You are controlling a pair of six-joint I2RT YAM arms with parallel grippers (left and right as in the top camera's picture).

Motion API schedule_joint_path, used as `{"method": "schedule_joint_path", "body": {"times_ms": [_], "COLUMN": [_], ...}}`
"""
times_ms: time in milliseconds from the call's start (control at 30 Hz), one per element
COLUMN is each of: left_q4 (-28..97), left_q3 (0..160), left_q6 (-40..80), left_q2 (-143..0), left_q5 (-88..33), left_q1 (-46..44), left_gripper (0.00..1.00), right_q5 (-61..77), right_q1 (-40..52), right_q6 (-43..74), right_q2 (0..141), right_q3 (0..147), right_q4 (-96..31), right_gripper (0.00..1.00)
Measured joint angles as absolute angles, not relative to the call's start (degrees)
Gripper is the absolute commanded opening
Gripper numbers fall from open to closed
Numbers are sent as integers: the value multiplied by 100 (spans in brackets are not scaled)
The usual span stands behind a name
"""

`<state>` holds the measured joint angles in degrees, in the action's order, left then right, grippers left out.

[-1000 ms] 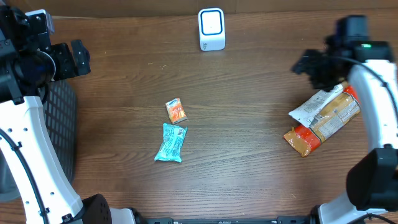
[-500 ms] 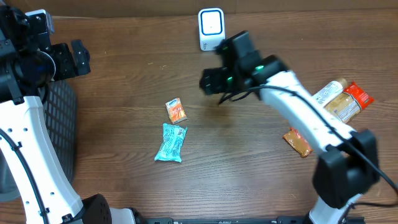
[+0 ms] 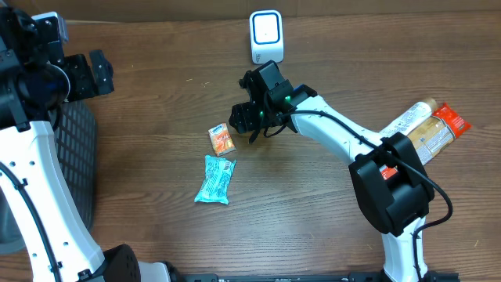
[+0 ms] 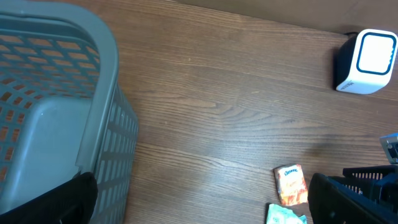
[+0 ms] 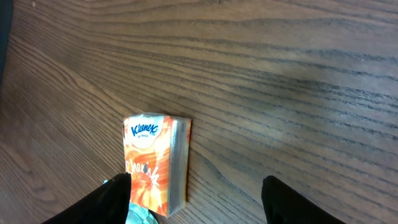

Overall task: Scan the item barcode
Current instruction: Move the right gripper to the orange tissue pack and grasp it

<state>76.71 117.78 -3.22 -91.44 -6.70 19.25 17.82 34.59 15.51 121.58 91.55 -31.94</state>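
Near tissue pack, right arm outstretched.

Dark wooden table, white scanner; orange tissue pack, teal packet; grey basket, snack packages

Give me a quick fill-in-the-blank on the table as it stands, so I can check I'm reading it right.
The orange pack is branded ___.
The right hand is by the pack, ___ and holding nothing.
The basket stands on the robot's ___ side.
The scanner has a white face with a ___ border.
Missing words: Kleenex; open; left; blue.
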Motion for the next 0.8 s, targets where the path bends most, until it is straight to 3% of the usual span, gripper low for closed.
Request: {"method": "schedule_joint_path", "body": {"times_ms": [500,800], "left_q4": [7673,7671], "left_q3": [11778,11778], "left_q6": [-320,-322], "left_q2": [-9144,-9144], "left_q5": [-670,-670], "left_q1": [1922,1922], "left_gripper": [100,100], "right_q5": [2311,2749], "right_q1": [3673,3673], "right_q6": [945,1070], "right_q2": [12632,12943], "right_q3": [9155,9155], "right_q4": [-2803,-2523], "right_gripper": [69,58]}}
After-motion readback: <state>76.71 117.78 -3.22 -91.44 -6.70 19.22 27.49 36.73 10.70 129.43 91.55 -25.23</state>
